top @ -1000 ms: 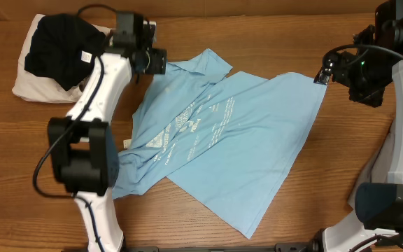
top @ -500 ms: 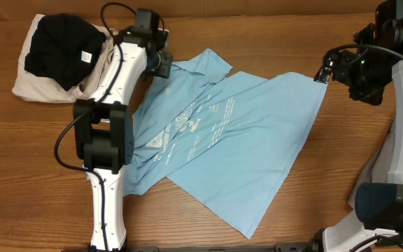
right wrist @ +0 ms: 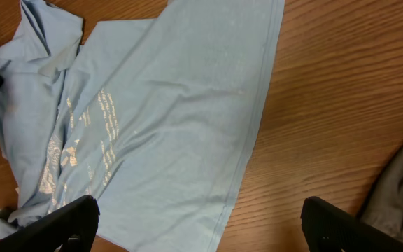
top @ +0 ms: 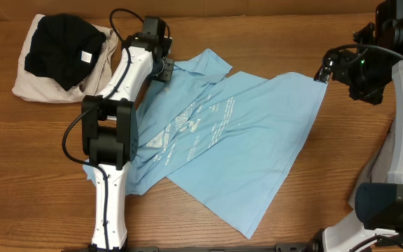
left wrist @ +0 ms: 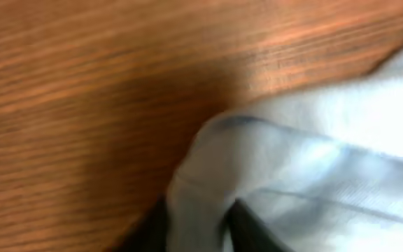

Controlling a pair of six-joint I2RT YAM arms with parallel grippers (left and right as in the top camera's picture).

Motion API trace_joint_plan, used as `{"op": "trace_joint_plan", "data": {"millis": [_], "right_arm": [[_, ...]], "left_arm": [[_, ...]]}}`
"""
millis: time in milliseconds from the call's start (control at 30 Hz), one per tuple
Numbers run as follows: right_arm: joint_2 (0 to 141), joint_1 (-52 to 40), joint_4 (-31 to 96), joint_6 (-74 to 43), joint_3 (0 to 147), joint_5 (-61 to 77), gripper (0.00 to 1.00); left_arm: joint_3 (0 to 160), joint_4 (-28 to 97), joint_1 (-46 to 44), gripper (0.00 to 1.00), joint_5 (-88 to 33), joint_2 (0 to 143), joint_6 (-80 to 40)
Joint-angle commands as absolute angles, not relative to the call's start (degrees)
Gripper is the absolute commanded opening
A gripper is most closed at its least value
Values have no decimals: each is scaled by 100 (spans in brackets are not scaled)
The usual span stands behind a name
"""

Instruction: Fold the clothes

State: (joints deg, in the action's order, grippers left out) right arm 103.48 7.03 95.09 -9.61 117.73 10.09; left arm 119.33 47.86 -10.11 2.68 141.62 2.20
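The sky-blue T-shirt [top: 222,140] lies crumpled on the wooden table with its white lettering facing up; it also shows in the right wrist view [right wrist: 152,126]. My left gripper [top: 166,70] is at the shirt's upper left edge. In the left wrist view it [left wrist: 198,227] is closing on a raised fold of the light-blue cloth [left wrist: 313,161]. My right gripper [top: 322,73] hovers above the shirt's upper right corner. Its fingers [right wrist: 201,227] are wide open and empty, well above the shirt's hem.
A black garment [top: 60,42] lies on a folded beige one [top: 30,87] at the table's back left. A piece of grey cloth [right wrist: 401,185] shows at the right edge of the right wrist view. Bare wood surrounds the shirt.
My left gripper has moved down onto the shirt's upper left edge. The right arm has stayed in place.
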Motion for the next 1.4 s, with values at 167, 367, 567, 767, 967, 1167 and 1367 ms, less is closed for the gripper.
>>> {"op": "trace_joint_plan", "data": {"millis": [167,367,567,767,967,1167,1367], "right_arm": [[10191,670,9413,-910,11734,993,96],[10202,670,9253,-913,11437,993,96],[10202,670,8958,-913,11050,996,96],[10202,672,8702,-930,10980,1000,96],[10154,672,8729,-1076,10989,1000,96],[9585,672,8938,-1227,11043,1002,97],[8838,670,9102,-1817,11037,996,100]], "left_arm": [[12844,4742,-945,4,668,14335,-43],[14121,4523,-773,4,1076,14335,-38],[14221,4049,-617,31,1420,14337,-5],[14322,4351,-408,100,1411,14322,-62],[15251,5769,-220,100,1122,14101,-342],[16545,7658,-187,100,163,13522,-340],[16980,9028,-274,100,-316,12916,-342]]}}
